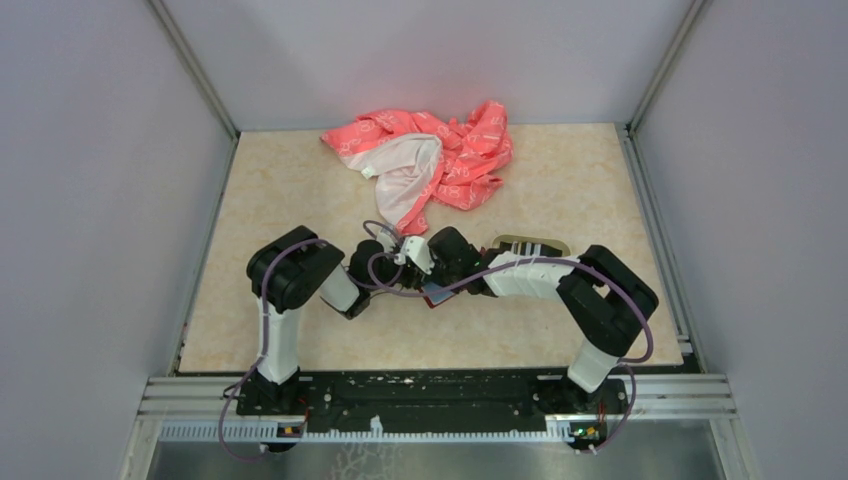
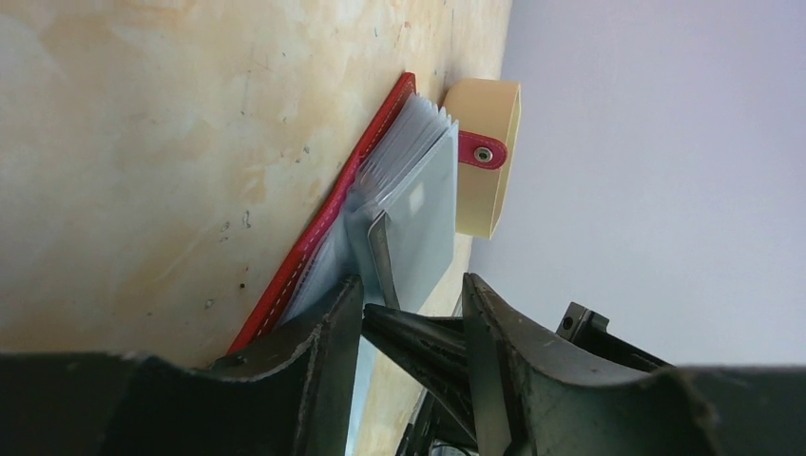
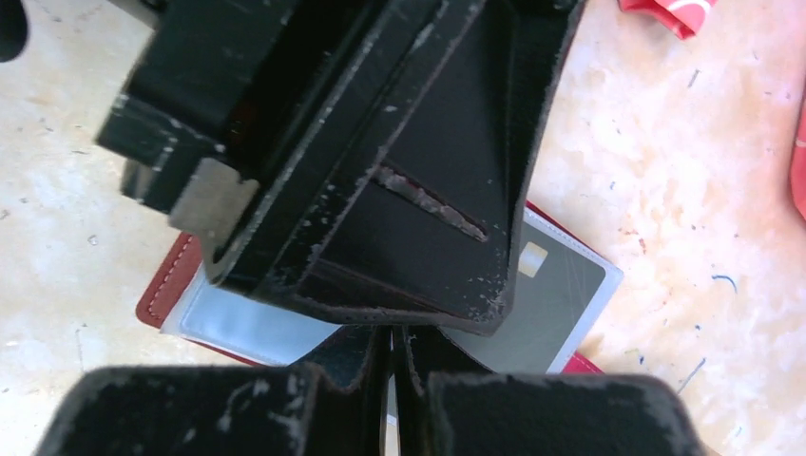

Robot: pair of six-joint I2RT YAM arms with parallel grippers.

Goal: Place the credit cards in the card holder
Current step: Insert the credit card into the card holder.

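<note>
The left gripper (image 2: 411, 290) reaches in from the left side of the table (image 1: 300, 220). Its two fingers stand partly apart and hold nothing. Straight ahead of them, just off their tips, lies the card holder (image 2: 323, 223). It is about midway between the left and right edges and nearer the near edge than the far one. It is open, its red cover flat on the table and its clear sleeves (image 2: 409, 142) fanned up from it. Its red snap tab (image 2: 483, 152) sticks out at the end away from the gripper. One dark card (image 3: 546, 304) with a small pale chip sits inside a sleeve on the right side of the holder. The right gripper (image 3: 392, 337) comes in from the right and pokes between the left fingers. Its fingers are pressed together over the holder's near edge; whether they pinch a sleeve cannot be told. A pink-and-white cloth (image 1: 430, 160) lies bunched at the far edge. A beige tray (image 1: 535, 242) sits beyond the right arm, toward the right edge.
</note>
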